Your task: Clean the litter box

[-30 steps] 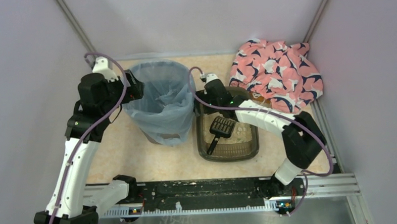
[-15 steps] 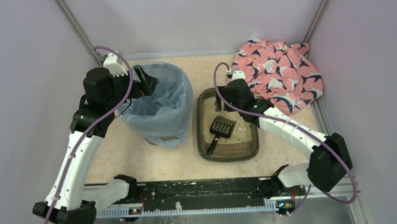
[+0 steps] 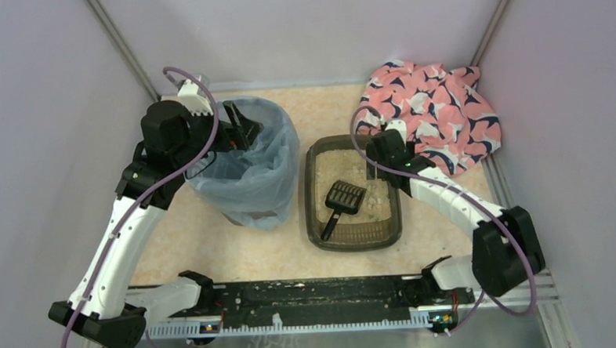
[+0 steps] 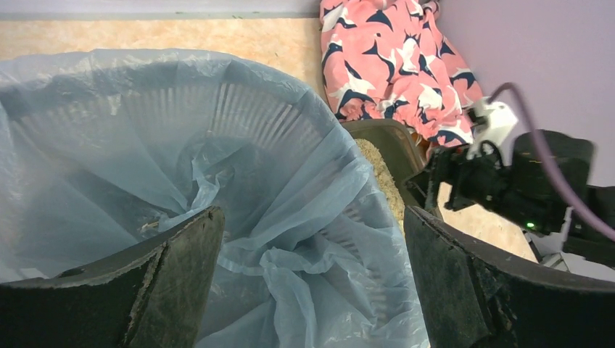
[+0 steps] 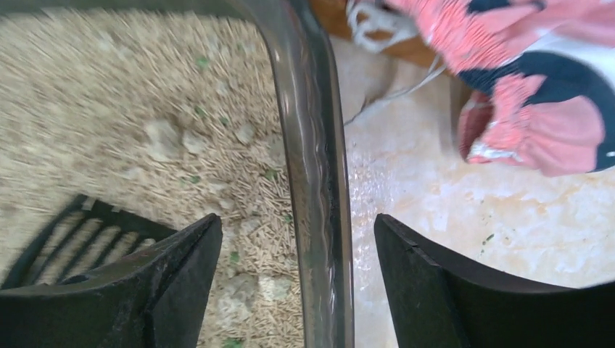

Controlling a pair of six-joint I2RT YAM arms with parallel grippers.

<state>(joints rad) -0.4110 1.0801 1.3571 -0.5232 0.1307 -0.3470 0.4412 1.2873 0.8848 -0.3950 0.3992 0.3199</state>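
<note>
Brown litter box rim sat between wide-open right gripper fingers, not clamped; left gripper gaped wide over blue-bagged bin; black scoop lay in litter.

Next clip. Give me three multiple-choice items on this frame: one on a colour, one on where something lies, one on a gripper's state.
1. The bin's lining is: A) blue B) black C) white.
2. The black scoop lies: A) in the bin B) in the litter box C) beside the litter box.
3. The right gripper is: A) shut on the scoop B) open, astride the litter box's wall C) shut and empty.
Answers: A, a translucent blue bag drapes over the rim; B, the scoop rests on the litter; B, one finger shows on each side of the wall.
</note>
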